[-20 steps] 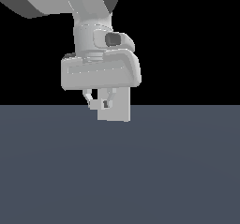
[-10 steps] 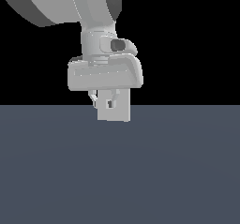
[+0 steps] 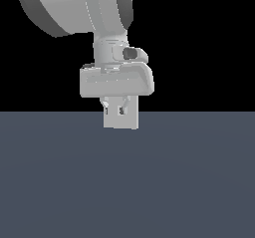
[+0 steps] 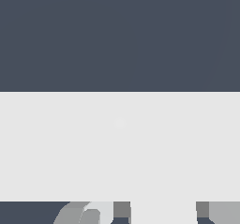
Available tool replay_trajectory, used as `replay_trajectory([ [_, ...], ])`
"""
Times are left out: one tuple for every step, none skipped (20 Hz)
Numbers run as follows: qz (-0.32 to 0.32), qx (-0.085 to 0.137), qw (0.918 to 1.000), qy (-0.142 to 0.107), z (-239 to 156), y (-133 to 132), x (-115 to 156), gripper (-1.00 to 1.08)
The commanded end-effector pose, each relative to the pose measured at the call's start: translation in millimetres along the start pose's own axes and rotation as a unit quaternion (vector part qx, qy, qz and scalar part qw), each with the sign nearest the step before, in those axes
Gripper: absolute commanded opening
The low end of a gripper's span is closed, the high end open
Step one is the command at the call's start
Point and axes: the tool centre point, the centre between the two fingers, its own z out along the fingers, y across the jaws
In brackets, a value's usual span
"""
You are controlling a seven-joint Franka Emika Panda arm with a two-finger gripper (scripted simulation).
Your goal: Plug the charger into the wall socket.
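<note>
The wrist view is almost half filled by the wall socket [image 4: 120, 145], a wide light-grey plate with a faint round mark at its centre. At the picture's edge my gripper [image 4: 161, 211] is shut on the charger [image 4: 163, 217], a light-grey block between two darker pads [image 4: 122, 210]. In the exterior view the gripper [image 3: 115, 107] hangs right in front of the upright wall socket [image 3: 121, 122]. There the charger blends into the plate and cannot be told apart.
A flat dark blue-grey floor [image 3: 127, 182] spreads beneath the wall socket and toward the camera. The thick arm link [image 3: 74, 8] fills the upper part of the exterior view, against a black background.
The hand has shifted slightly to the exterior view's right and a little lower, and more of the arm link is in view. The wall socket has stayed in place.
</note>
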Motion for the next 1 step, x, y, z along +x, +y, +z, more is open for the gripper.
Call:
replay_trajectory([
  [0.0, 0.0, 1.0, 0.0, 0.0, -0.5, 1.5, -1.0],
])
